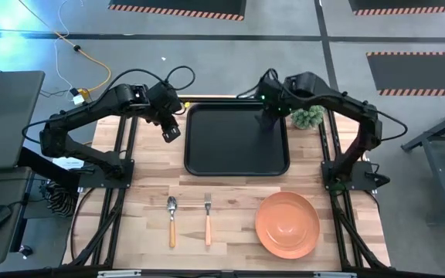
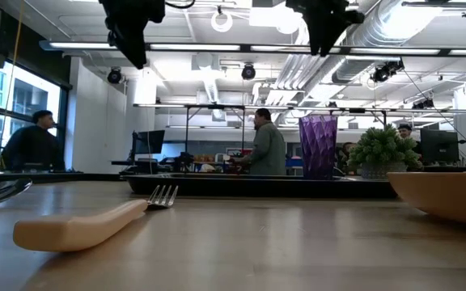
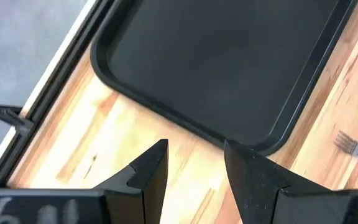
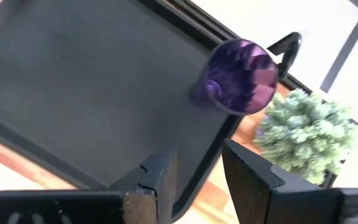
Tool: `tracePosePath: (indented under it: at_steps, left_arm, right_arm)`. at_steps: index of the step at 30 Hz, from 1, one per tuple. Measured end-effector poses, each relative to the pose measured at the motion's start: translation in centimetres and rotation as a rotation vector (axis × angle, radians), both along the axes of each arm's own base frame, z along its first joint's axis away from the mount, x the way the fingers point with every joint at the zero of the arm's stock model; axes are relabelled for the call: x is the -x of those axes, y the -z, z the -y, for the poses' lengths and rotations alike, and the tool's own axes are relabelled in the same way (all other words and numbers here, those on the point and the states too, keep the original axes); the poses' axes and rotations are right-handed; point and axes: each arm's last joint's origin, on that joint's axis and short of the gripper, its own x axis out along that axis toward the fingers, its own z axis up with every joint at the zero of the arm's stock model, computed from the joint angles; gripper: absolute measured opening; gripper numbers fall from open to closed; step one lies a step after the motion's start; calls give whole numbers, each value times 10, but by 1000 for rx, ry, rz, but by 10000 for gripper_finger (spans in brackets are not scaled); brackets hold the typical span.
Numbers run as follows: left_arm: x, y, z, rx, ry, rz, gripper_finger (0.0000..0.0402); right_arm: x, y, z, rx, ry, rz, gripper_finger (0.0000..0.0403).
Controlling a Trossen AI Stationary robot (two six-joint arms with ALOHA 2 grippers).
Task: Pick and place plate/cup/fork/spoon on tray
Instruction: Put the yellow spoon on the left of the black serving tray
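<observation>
- Cup (image 4: 240,76) stood upright in the tray's (image 1: 236,144) far right corner, just beside the green plant (image 4: 307,134).
- Plate (image 1: 287,223), fork (image 1: 207,217) and spoon (image 1: 171,219) lay on the tabletop (image 1: 230,205) near the tray.
- Right pincer (image 4: 197,169) hovered above the cup, fingers spread, holding nothing.
- Left pincer (image 3: 196,165) hung over the tray's left edge, spread, holding nothing.

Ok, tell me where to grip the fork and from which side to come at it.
Grip the fork across the middle of its orange handle, coming straight down from above. It lies flat on the bare wood with tines toward the tray, and the spoon lies apart from it, so gripper fingers should fit either side of the slim handle.
</observation>
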Motion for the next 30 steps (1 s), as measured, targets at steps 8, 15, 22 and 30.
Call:
tracePosePath:
  at_steps: [8, 15, 22, 30]
  left_arm:
    - [2, 1, 2, 71, -47, 4, 147]
    - [8, 6, 18, 236, -126, -71, 147]
    - [3, 6, 40, 263, -127, -74, 147]
    - [-2, 6, 62, 236, -194, -65, 147]
  right_arm:
    - [-11, 0, -48, -23, -12, 64, 122]
    - [-14, -1, -88, 13, -4, 119, 122]
    - [-13, -1, -116, 4, -26, 152, 122]
    - [-11, -1, -126, 20, -145, 115, 122]
